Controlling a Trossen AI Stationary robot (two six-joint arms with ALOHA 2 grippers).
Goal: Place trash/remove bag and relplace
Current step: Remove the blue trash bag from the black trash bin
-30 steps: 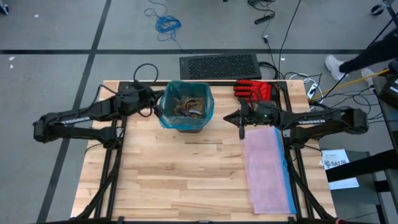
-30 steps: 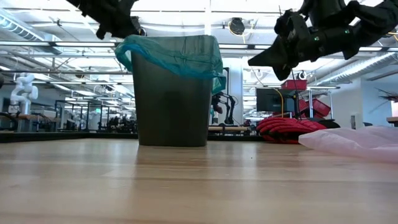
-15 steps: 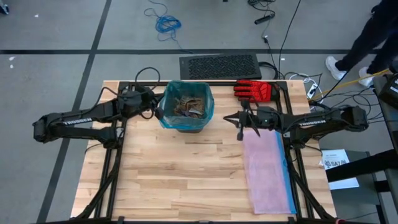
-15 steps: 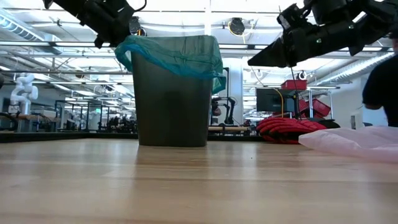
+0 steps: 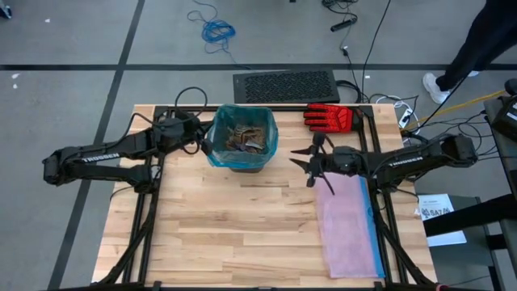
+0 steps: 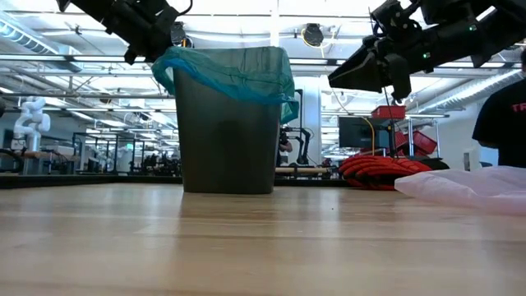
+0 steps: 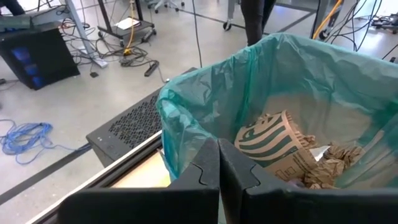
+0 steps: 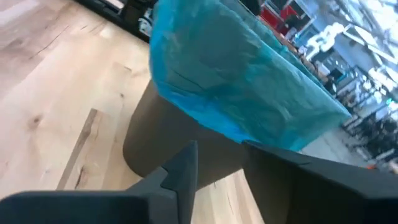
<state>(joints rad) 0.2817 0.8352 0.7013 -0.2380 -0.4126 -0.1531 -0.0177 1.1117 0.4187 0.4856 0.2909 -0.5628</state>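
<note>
Wooden table (image 5: 234, 234): one bin, teal bag (image 5: 216, 148) lining it, brown trash (image 5: 245, 137) inside. Left gripper (image 5: 203, 134), fingers pressed together, at rim; right gripper (image 5: 300, 158) spread beside. One red glove (image 5: 329, 117), one pink bag (image 5: 349, 218).

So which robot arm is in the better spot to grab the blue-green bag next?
Probably the left: its gripper sits at the bag rim, though shut. The right gripper has open jaws but hangs apart from the bin.
</note>
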